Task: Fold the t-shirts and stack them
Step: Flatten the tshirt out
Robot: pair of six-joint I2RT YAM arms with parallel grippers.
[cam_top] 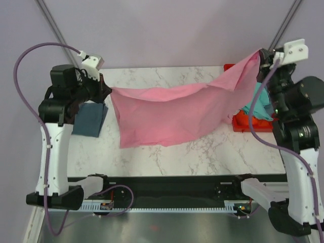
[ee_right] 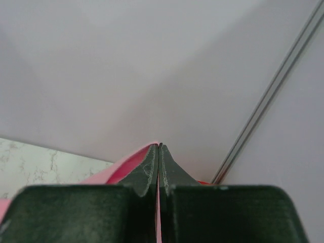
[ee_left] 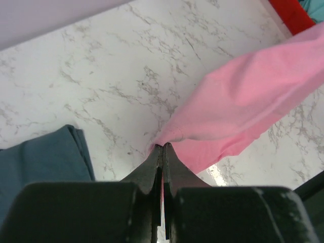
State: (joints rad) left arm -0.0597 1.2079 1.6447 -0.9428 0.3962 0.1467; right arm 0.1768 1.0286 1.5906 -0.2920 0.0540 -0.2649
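- The pink t-shirt (cam_top: 172, 114) hangs stretched in the air over the marble table (cam_top: 212, 152), strung between the two arms. Whether its sagging lower edge touches the tabletop cannot be told.
- The left gripper (ee_left: 162, 148) is clamped on one corner of the pink cloth, jaws pressed together.
- The right gripper (ee_right: 160, 147), raised higher, is pinched tight on the opposite corner; its wrist view shows mostly bare wall.
- A folded slate-blue t-shirt (cam_top: 90, 119) lies at the table's left, partly hidden by the left arm.
- A turquoise t-shirt (cam_top: 260, 104) sits in a red crate (cam_top: 242, 123) at right, largely hidden by pink cloth and the right arm.
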